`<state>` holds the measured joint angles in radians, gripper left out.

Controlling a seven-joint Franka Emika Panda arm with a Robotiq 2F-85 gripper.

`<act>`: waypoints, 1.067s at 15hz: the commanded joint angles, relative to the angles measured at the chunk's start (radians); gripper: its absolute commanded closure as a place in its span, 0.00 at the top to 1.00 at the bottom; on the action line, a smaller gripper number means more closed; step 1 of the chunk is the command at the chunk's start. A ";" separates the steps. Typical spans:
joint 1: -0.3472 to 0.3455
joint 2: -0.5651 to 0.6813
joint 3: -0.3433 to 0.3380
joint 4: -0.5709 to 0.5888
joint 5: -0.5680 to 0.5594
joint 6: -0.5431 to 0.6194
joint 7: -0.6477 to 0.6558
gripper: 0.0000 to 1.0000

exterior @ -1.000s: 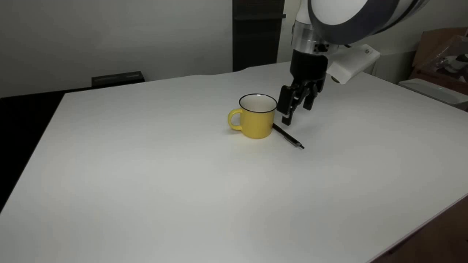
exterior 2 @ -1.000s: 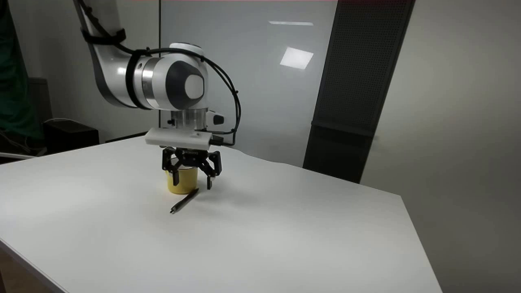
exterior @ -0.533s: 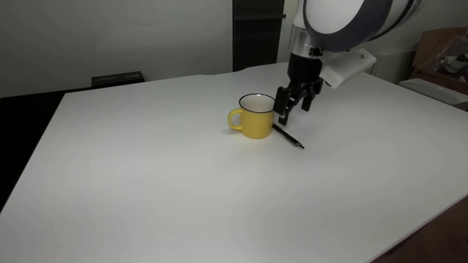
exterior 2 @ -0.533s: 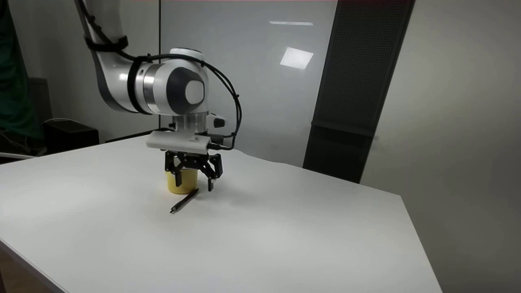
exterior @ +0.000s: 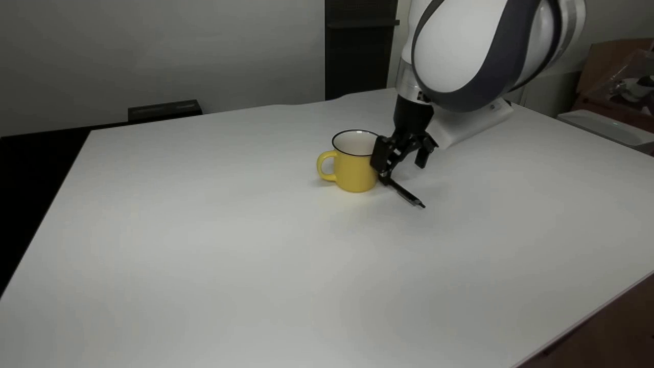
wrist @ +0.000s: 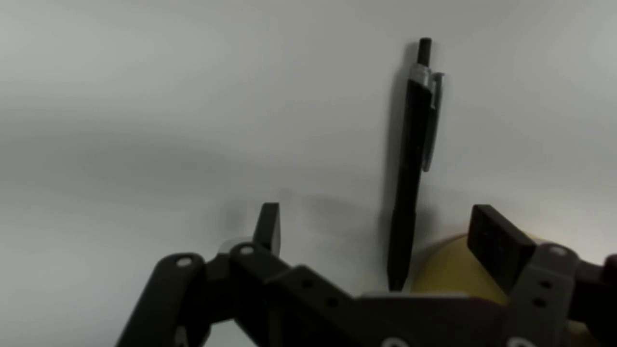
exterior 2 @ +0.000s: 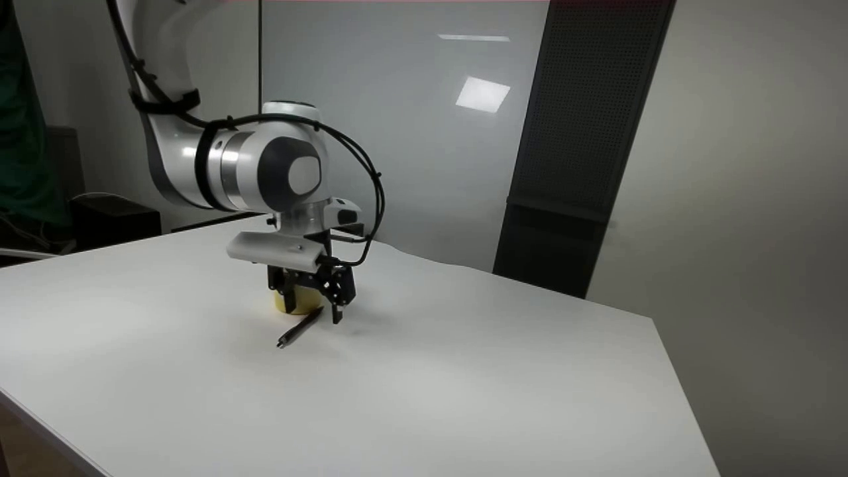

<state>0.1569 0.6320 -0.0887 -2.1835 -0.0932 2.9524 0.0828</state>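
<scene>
A black pen (wrist: 409, 159) with a silver clip lies on the white table, its tip close to a yellow mug (exterior: 352, 171). The mug stands upright, with a dark rim and its handle turned away from the arm. My gripper (wrist: 376, 212) is open and low over the table, its jaws on either side of the pen's tip half without touching it. In the wrist view the right-hand finger (wrist: 499, 246) overlaps the mug (wrist: 455, 270) and seems to be against its side. In an exterior view the gripper (exterior 2: 313, 315) hides most of the mug (exterior 2: 306, 302).
The white table (exterior: 255, 266) reaches toward a wall with a dark panel (exterior: 360, 51). Off its far edge sits a dark box (exterior: 164, 110). A pale tray (exterior: 605, 127) and a brown carton (exterior: 613, 66) stand beyond the right edge. A black box (exterior 2: 114, 222) is near a green curtain.
The arm has come down and shifted toward the mug, with the gripper tilting slightly. The mug has been nudged a little away from it. The pen has stayed in place; the jaws remain open.
</scene>
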 commanded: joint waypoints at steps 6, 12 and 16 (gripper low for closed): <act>0.063 0.035 -0.027 0.031 0.030 0.013 0.055 0.39; 0.053 0.026 -0.011 0.021 0.047 0.019 0.046 0.00; 0.048 -0.017 -0.002 -0.005 0.056 -0.021 0.042 0.03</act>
<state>0.2074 0.6556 -0.0977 -2.1701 -0.0470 2.9669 0.1018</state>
